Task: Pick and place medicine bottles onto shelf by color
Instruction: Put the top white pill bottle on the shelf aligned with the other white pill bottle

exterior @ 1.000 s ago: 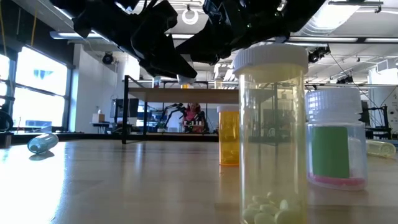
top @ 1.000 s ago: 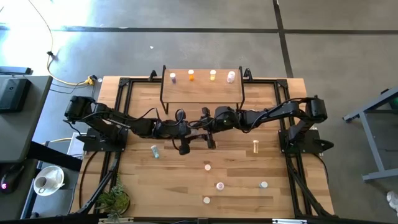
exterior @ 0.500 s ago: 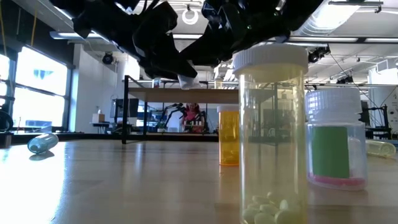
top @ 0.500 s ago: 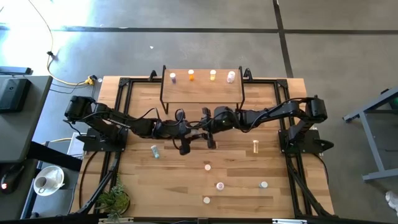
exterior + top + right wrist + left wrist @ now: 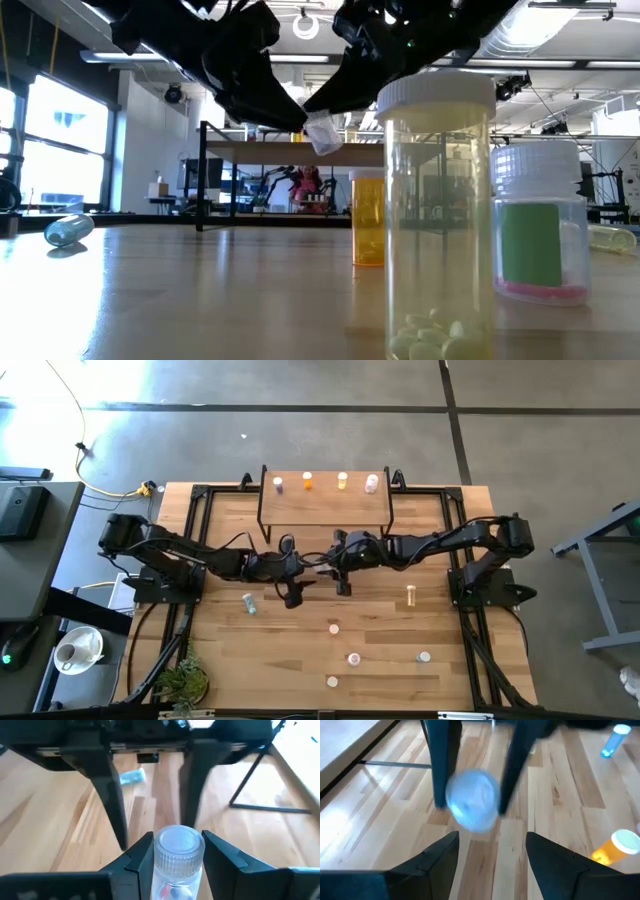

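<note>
While four small bottles (image 5: 324, 481) stand in a row on the shelf (image 5: 325, 506) at the far side, more bottles sit loose on the near table (image 5: 230, 650), and one pale blue bottle (image 5: 248, 603) lies on its side to the left. Both arms meet mid-table, just in front of the shelf. The right gripper (image 5: 172, 851) squeezes a clear bottle (image 5: 178, 855) (white cap up). The left gripper (image 5: 491, 851) is spread wide, facing it and not touching

Wooden worktop (image 5: 230, 650) carries the shelf (image 5: 325, 505) at its far edge, four bottles (image 5: 325, 482) lined up on top. Six more bottles (image 5: 352, 658) sit scattered across the worktop's near half.
</note>
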You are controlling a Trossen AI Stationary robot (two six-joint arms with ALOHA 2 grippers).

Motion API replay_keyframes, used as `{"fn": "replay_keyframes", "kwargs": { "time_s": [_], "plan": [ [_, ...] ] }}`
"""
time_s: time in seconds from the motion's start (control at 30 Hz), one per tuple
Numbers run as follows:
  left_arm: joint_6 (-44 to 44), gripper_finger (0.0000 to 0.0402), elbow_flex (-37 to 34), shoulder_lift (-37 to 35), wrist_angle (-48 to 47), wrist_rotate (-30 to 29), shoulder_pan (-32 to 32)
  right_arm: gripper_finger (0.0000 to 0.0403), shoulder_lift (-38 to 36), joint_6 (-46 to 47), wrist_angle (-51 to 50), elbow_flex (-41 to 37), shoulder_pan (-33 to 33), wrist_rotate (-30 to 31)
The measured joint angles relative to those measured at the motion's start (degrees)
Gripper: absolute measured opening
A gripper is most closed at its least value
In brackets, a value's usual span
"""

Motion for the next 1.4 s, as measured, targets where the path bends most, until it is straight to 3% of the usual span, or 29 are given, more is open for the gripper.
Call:
{"fn": "replay_keyframes", "kwargs": {
  "time_s": [0.2,0.5,0.67,1.0,1.4],
  "plan": [
    [-0.02,0.0217,0.08,-3.85,-3.19,-0.02,-0.12,0.0125,-6.01,-2.83,-5.30,0.00,-0.01,4.04],
    [-0.02,0.0217,0.03,-5.09,-6.13,-2.49,-0.76,0.0126,-17.26,-9.00,-11.80,-0.01,-0.01,16.42],
    [-0.02,0.0217,0.03,-5.09,-7.28,-2.71,-0.76,0.0126,-25.11,-10.20,-12.15,-5.17,-1.01,21.47],
    [0.00,0.0217,0.01,-5.07,-7.17,-2.93,-0.76,0.0126,-36.59,-5.71,13.54,-25.49,-11.20,22.38],
    [0.00,0.0217,0.01,-5.04,-6.36,-2.98,-0.76,0.0126,-27.37,6.85,27.90,-28.09,-19.08,20.62]
  ]
}}
